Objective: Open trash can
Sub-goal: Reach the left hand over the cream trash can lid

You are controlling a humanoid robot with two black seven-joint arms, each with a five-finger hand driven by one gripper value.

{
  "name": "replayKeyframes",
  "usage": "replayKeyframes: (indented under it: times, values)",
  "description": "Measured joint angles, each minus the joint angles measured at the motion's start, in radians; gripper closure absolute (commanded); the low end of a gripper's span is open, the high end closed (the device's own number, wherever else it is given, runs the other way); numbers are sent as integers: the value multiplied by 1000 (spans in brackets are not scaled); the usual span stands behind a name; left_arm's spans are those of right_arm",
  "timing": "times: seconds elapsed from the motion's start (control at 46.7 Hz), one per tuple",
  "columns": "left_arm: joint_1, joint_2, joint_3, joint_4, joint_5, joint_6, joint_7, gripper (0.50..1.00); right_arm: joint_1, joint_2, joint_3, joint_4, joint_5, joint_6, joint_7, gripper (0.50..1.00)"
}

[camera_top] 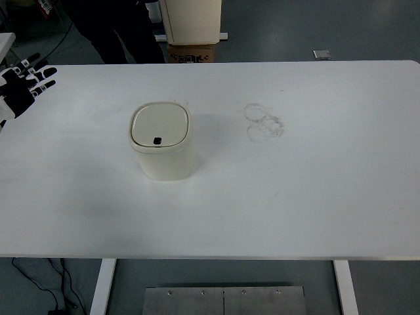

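White table (328, 197) on white legs; grey floor (282, 29) beyond; a cardboard box (192, 52), perhaps, behind.

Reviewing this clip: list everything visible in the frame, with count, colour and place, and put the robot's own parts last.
trash can: one, cream, lid closed, left of table centre
lid button: one, black, at the lid's near edge
table: one, white, fills most of the view
ring stains: a few, faint grey, on the table right of the can
cardboard box: one, brown, on the floor beyond the far edge
person's legs: dark clothing, beyond the far left edge
left hand: one, black and white, fingers spread, far left edge
right hand: not in view
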Motion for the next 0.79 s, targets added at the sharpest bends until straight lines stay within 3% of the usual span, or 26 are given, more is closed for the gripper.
replayKeyframes:
  times: [0.407, 0.793]
  values:
    - [-272, 61, 486, -188, 0, 11, 3, 500, 0, 0, 0, 0, 0, 0, 0, 509]
    - [-582, 103, 874, -389, 3, -39, 6, 500, 1, 0, 0, 0, 0, 0, 0, 509]
